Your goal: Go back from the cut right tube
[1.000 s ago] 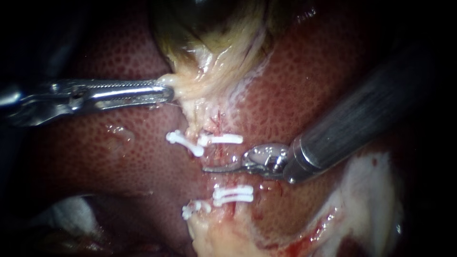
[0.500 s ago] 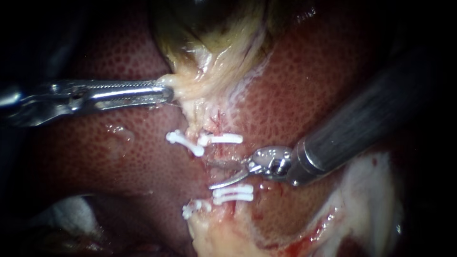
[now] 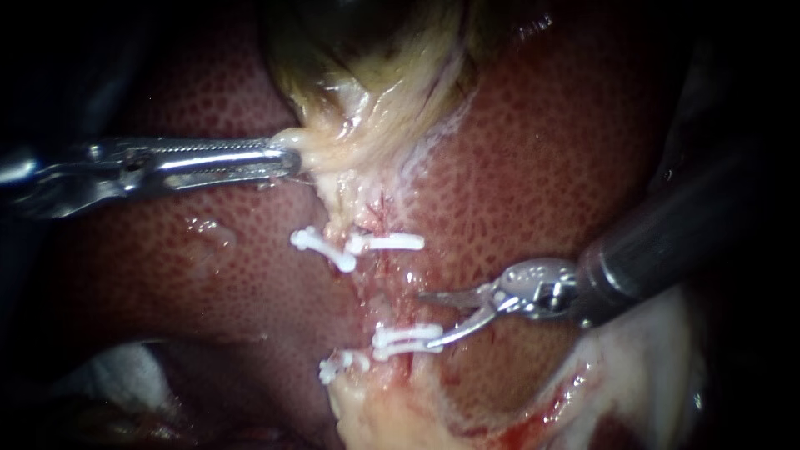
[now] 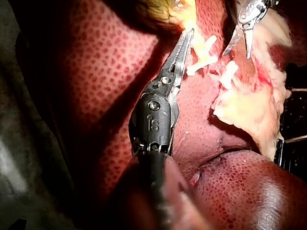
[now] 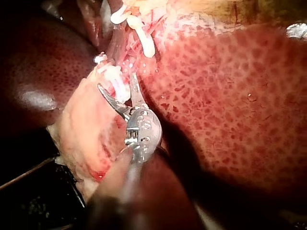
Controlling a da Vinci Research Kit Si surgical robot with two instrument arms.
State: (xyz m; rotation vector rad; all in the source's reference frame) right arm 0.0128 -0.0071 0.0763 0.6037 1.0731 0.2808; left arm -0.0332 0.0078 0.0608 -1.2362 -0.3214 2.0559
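Evidently the cutting is finished and what remains is the retreat. My right instrument [image 3: 427,319], a dark grey shaft ending in two thin curved steel blades, enters from the right. It sits just beside the cut right tube [image 3: 386,279], a raw reddish strand parted between the single white plastic clip [image 3: 392,242] above and the pair of white plastic clips [image 3: 408,338] below. Its jaws stand moderately apart and grip nothing. The lower blade's tip reaches the end of the paired clips, though I cannot tell whether it touches them. With open blades so near the stumps, I judge it should draw out along its own shaft line, away from the clips, so that no edge snags them.

My left instrument [image 3: 290,157], slim and silver with long toothed jaws, comes from the left and has those jaws closed on a fold of pale yellow tissue [image 3: 333,146] at the neck of the greenish-brown gallbladder [image 3: 367,50]. That hold seems meant to pull the neck aside and stretch the clipped tubes over the mottled dark red liver [image 3: 542,150], leaving the field exposed. A second tube further left carries its own white clips [image 3: 323,247]. The main risk, I judge, is dislodging the paired clips as the blades leave.
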